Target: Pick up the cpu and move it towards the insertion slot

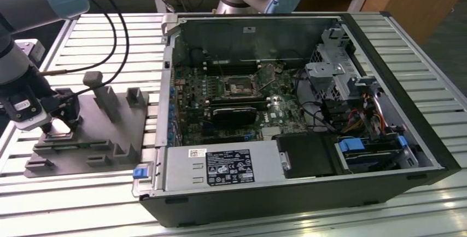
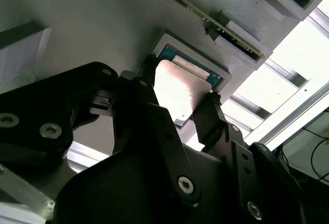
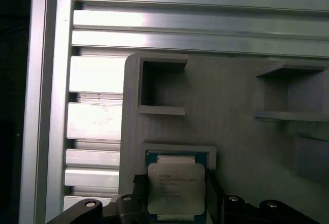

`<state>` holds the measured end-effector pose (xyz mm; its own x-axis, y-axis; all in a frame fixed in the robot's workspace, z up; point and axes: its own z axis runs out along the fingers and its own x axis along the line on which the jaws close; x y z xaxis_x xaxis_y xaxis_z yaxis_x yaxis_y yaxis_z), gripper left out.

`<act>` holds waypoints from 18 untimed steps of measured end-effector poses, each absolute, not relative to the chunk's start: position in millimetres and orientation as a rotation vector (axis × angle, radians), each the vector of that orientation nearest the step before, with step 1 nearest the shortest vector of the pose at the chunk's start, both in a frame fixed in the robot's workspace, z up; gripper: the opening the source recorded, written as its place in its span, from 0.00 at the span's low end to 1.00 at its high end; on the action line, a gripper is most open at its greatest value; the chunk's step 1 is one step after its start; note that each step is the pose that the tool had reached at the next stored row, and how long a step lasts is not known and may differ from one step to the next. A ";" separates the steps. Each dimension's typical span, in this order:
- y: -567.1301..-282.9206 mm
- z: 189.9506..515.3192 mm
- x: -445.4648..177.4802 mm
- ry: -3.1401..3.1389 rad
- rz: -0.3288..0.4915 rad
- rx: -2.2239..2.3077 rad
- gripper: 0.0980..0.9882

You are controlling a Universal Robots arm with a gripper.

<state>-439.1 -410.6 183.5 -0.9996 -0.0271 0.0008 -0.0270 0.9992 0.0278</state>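
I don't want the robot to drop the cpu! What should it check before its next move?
1. Hand is at the cpu: ok.
2. Fingers sit against two opposite cpu edges: ok, in both wrist views.
3. Cpu is lifted clear of its nest in the tray: not yet.
4. Slot has nothing lying on it: ok, as far as the exterior view shows.
5. Flat, straight way from tray to slot: not ok, the case wall stands between them.
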 end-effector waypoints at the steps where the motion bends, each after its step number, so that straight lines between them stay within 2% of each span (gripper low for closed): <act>1: -410.6 183.5 -439.1 -3.140 -0.044 0.042 0.50; 18: -410.6 195.5 -439.1 -3.141 -0.044 0.043 0.50</act>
